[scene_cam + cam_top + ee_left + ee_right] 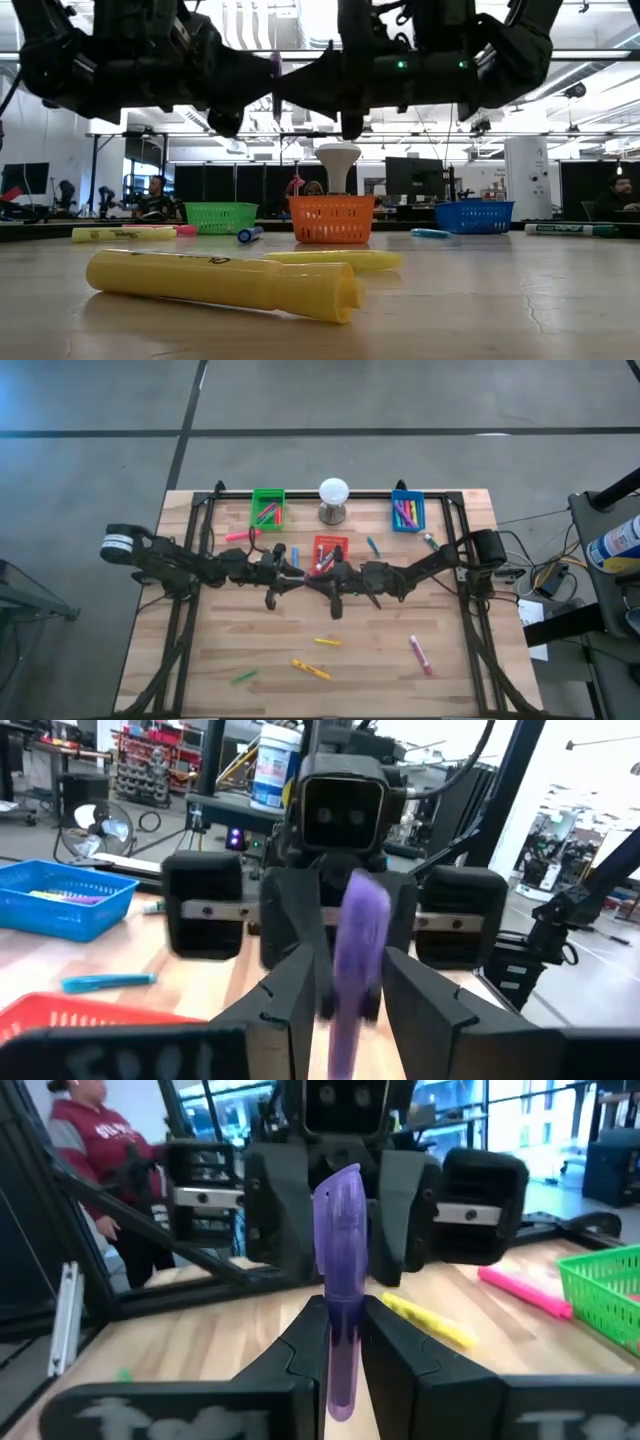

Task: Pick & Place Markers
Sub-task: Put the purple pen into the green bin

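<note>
Meeting above the table's [400,680] middle, just in front of the red bin [330,549], both grippers share one purple marker [340,1270]: the right gripper [343,1342] clamps its lower barrel, while the left gripper [345,988] stands wider around the other end. The risk, as I judge it, is a botched handover; if either lets go early, the marker drops. Two bins stand along the far edge: green [267,508], blue [407,510]. Roughly four markers lie near the front edge.
</note>
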You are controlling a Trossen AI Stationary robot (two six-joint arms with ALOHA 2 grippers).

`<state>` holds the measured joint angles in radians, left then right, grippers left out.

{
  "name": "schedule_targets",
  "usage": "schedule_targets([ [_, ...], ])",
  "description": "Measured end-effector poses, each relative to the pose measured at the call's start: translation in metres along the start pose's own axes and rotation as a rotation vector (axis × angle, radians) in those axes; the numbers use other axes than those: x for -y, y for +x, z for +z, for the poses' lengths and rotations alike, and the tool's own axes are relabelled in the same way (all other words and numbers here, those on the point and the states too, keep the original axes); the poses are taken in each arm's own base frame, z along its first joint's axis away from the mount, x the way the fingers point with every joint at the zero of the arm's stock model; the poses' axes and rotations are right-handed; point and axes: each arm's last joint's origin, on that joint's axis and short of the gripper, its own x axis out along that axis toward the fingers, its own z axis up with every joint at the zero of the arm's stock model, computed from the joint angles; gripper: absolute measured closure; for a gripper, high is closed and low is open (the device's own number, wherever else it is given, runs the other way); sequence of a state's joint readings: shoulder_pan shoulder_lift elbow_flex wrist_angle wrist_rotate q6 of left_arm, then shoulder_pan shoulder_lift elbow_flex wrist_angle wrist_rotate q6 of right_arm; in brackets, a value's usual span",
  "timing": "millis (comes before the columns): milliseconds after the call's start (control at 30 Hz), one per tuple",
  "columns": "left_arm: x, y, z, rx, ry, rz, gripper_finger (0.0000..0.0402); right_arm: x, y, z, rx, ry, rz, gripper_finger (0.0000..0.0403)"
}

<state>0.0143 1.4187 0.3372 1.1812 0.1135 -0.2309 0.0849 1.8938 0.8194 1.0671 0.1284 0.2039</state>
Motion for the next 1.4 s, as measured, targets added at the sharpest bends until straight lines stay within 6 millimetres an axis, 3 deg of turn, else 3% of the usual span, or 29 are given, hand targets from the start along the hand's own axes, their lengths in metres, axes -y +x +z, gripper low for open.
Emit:
schedule_targets([
  [300,0.008,0.019,-0.004,-0.011,0.076,-0.035,0.0294,-0.002,0.007,0.001,-0.052,-0.022,-0.002,0.0359],
  [500,0.008,0.018,0.001,0.003,0.079,-0.021,0.0361,-0.003,0.007,0.002,-0.047,-0.024,0.000,0.0356],
  [567,0.008,0.017,0.002,-0.004,0.078,0.005,0.0366,-0.003,0.007,0.002,-0.044,-0.024,-0.002,0.0349],
  [667,0.005,0.013,0.009,-0.010,0.076,0.048,0.0366,-0.002,0.007,0.002,-0.046,-0.028,-0.013,0.0330],
  [767,-0.001,0.007,0.029,-0.020,0.071,0.107,0.0366,-0.002,0.006,-0.001,-0.068,-0.030,-0.022,0.0307],
  [967,-0.031,-0.013,0.073,-0.199,0.106,0.514,0.0366,0.001,0.005,-0.010,-0.158,-0.029,-0.057,0.0276],
  [1100,-0.062,-0.029,0.092,-0.330,0.118,0.789,0.0366,0.002,0.004,-0.014,-0.199,-0.033,-0.069,0.0270],
  [1233,-0.103,-0.042,0.093,-0.401,0.069,0.924,0.0366,0.002,0.004,-0.014,-0.205,-0.034,-0.069,0.0271],
  [1400,-0.157,-0.057,0.074,-0.493,-0.042,0.984,0.0366,0.002,0.004,-0.014,-0.205,-0.037,-0.069,0.0280],
])
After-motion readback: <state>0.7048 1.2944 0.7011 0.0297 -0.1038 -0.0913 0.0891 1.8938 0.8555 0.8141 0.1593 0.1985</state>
